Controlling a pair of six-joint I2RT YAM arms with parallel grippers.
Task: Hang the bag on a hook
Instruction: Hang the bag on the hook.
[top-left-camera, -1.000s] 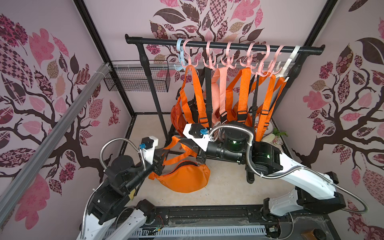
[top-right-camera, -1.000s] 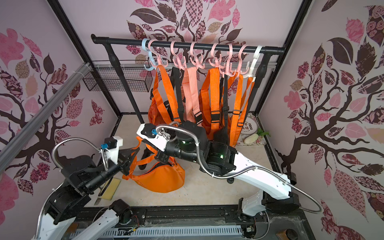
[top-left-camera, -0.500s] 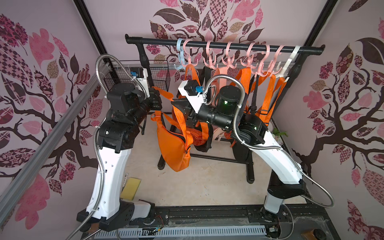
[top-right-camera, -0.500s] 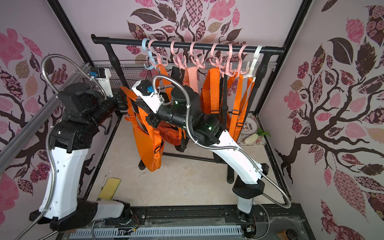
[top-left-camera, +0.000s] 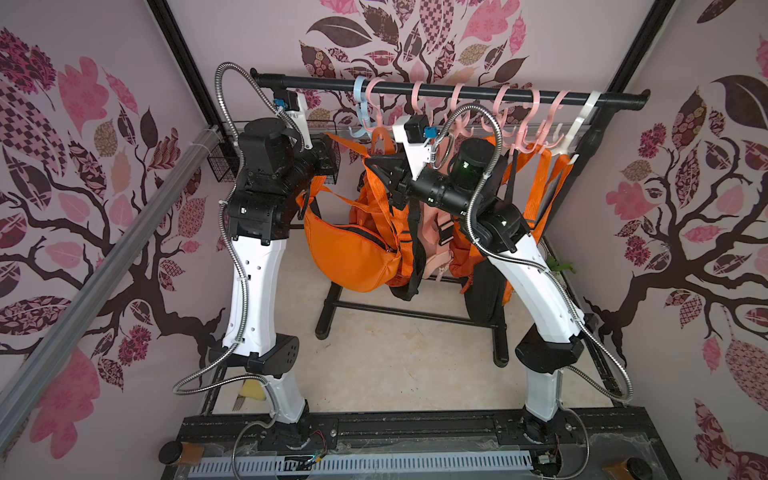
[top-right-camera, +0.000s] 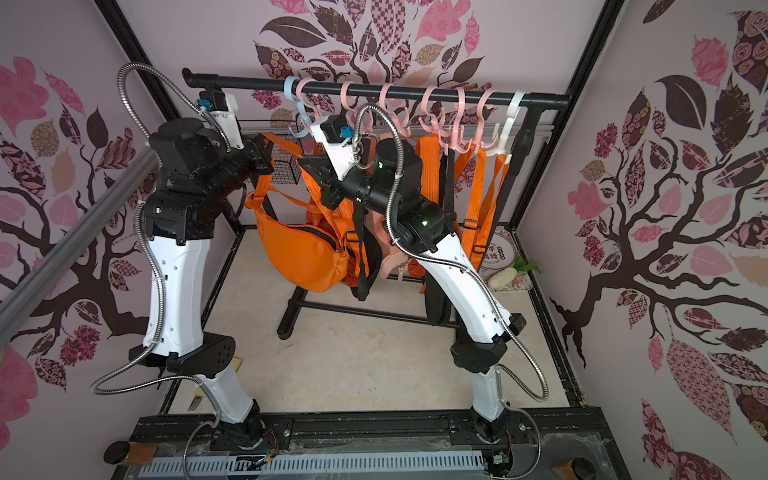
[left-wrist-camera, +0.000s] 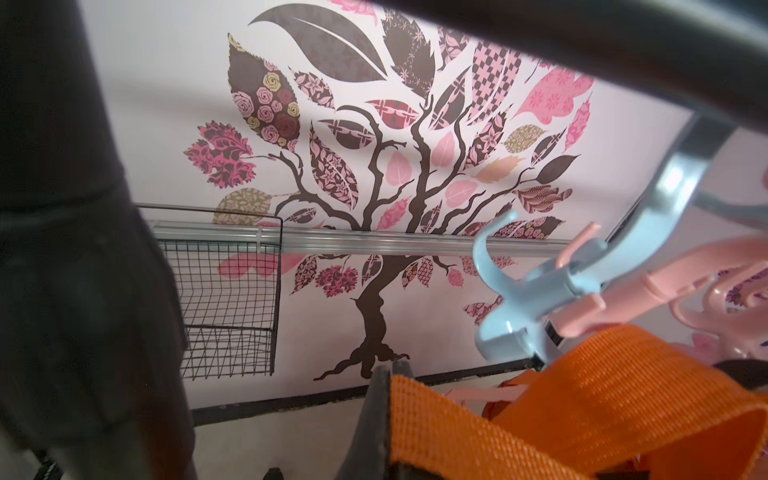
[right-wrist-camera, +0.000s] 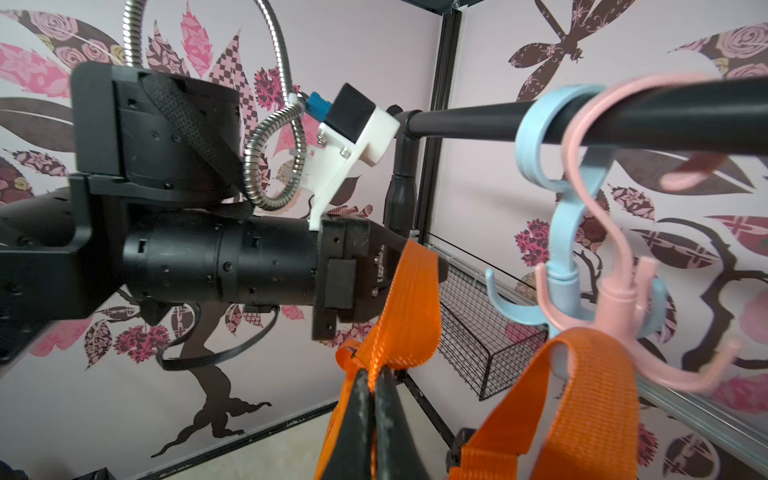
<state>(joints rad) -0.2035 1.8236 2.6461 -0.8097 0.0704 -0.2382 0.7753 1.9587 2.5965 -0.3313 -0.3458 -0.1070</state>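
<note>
Orange bag (top-left-camera: 349, 257), seen in both top views (top-right-camera: 299, 257): it hangs in mid-air by its strap (left-wrist-camera: 582, 395), clear of the floor (top-left-camera: 395, 353), below the rail (top-left-camera: 457, 89) and between the two arms. It is on no hook.

Left gripper (left-wrist-camera: 390, 370): clenched on the strap. In the left wrist view the webbing leaves the black fingertips (left-wrist-camera: 380, 374) as a wide flat band. In a top view this gripper sits between 11 and 12 o'clock of the bag.

Right gripper (right-wrist-camera: 373, 376): likewise clamped on the strap (right-wrist-camera: 411, 299), which is bunched just above its tips. In a top view it (top-left-camera: 376, 170) sits between 12 and 1 o'clock of the bag. A stretch of strap spans the two grippers.

Blue hook (top-left-camera: 360, 112): on the rail at 12 o'clock of the bag, at the 9 o'clock end of the row. In the left wrist view (left-wrist-camera: 519, 291) the strap passes close under it; whether they touch cannot be told.

Pink hooks (top-left-camera: 457, 108): at 3 o'clock of the blue hook. The nearest one (right-wrist-camera: 623, 299) carries another orange strap (right-wrist-camera: 590, 374).

Other bags (top-left-camera: 440, 232): orange, pink and black, hanging at 3 o'clock of the bag, partly behind the right arm.

Basket (top-left-camera: 224, 162): black wire, at 9 o'clock of the left gripper, by the wall.
</note>
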